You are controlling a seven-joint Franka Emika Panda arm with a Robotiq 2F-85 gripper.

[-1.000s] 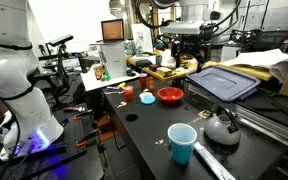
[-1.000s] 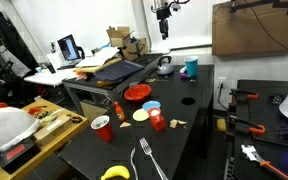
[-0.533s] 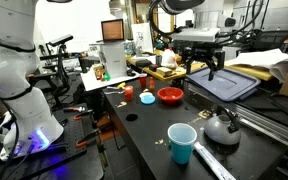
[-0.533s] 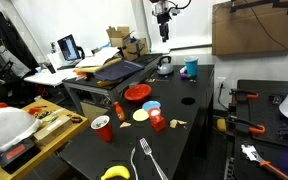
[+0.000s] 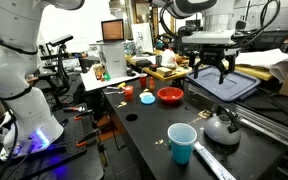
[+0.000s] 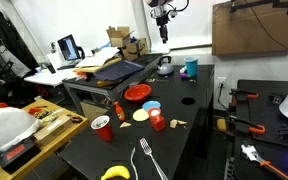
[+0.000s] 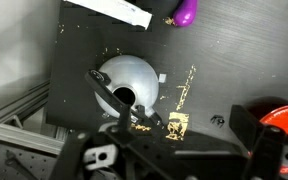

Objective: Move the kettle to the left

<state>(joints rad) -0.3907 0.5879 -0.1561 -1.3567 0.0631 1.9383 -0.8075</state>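
Note:
The silver-grey kettle (image 5: pixel 222 127) with a dark arched handle stands on the black table, near the light-blue cup (image 5: pixel 181 143). It also shows in an exterior view (image 6: pixel 164 66) and in the wrist view (image 7: pixel 125 82). My gripper (image 5: pixel 216 70) hangs high above the table, open and empty, a little behind the kettle. In an exterior view the gripper (image 6: pixel 164 27) is well above the kettle. In the wrist view the gripper's fingers (image 7: pixel 179 125) are spread apart, with the kettle below and left of centre.
A red bowl (image 5: pixel 170 96) sits left of the kettle and shows at the wrist view's edge (image 7: pixel 284 118). A dark blue tray (image 5: pixel 224 82) lies behind. A red cup (image 6: pixel 102 128), a fork (image 6: pixel 147 150) and a banana (image 6: pixel 115 173) lie on the near table.
My gripper has moved to the right in an exterior view, ending closer to above the kettle. The kettle, cup and bowl have not moved.

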